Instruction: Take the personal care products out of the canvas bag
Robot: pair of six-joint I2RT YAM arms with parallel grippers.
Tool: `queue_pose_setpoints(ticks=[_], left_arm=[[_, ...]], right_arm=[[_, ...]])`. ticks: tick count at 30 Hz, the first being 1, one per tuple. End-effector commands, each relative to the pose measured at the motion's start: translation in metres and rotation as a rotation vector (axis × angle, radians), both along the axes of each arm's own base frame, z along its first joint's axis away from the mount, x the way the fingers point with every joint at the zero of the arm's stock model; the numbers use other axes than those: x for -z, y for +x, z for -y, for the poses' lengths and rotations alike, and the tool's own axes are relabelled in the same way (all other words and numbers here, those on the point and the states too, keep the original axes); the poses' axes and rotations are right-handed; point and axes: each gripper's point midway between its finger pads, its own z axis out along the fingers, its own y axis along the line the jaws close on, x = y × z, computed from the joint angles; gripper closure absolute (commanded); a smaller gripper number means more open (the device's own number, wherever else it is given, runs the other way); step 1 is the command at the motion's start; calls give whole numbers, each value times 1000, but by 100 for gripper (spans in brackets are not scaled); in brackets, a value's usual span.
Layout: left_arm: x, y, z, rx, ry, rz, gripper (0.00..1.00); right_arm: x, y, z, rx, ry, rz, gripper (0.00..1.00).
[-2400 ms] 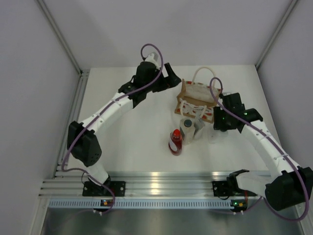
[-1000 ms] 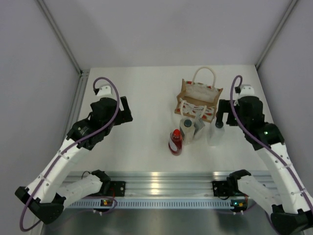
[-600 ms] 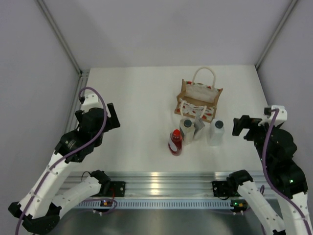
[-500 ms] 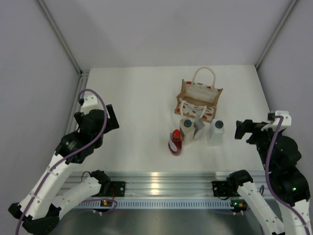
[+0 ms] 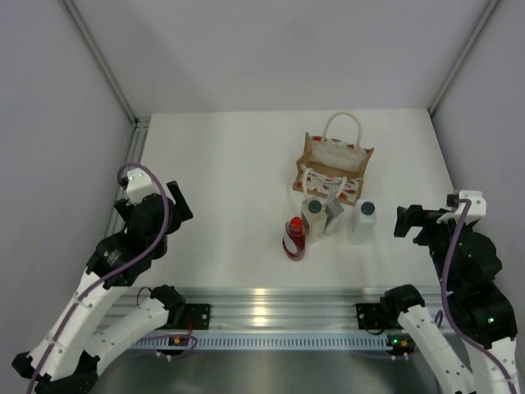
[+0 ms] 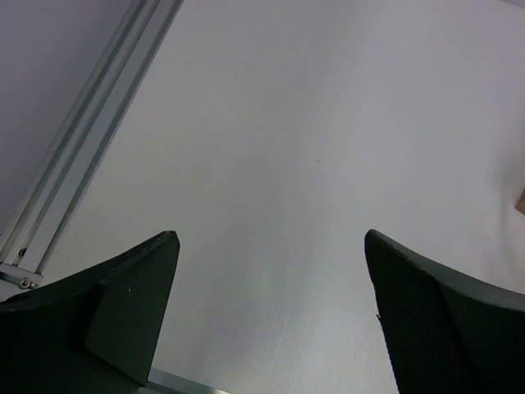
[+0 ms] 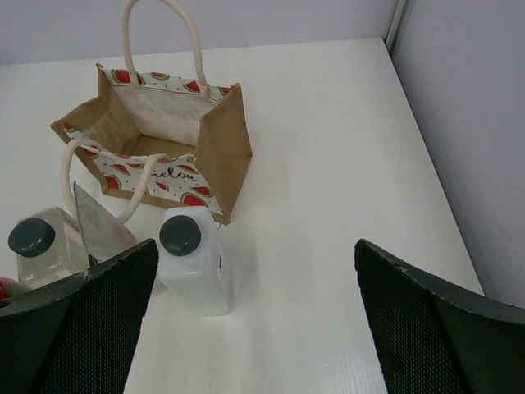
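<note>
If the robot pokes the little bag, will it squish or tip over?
The bag looks empty inside, so it is probably light and may slide or tip. It holds its boxy shape by itself, so it likely squishes only a little.

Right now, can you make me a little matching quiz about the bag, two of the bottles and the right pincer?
Things:
1 canvas bag
2 red bottle
3 whitish bottle nearest the right arm
4 right pincer

Descriptions:
a open, holding nothing
b dark grey cap
c rope handles, inside looks empty
d red cap, standing upright

Pairs: 1-c, 2-d, 3-b, 4-a
</note>
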Motion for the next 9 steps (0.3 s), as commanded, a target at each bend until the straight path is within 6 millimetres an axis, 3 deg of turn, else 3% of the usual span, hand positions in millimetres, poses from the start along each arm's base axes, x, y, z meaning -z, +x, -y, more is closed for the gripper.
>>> queue_pose_setpoints(ticks=[1,9], left_arm=[[-7,-2,-7,-28,-14,44,1],[-8,-3,-7,-24,-19,52,1]], right_arm=[[5,7,-6,-17,8,-34,1],[5,11,-2,21,20,-47,1]])
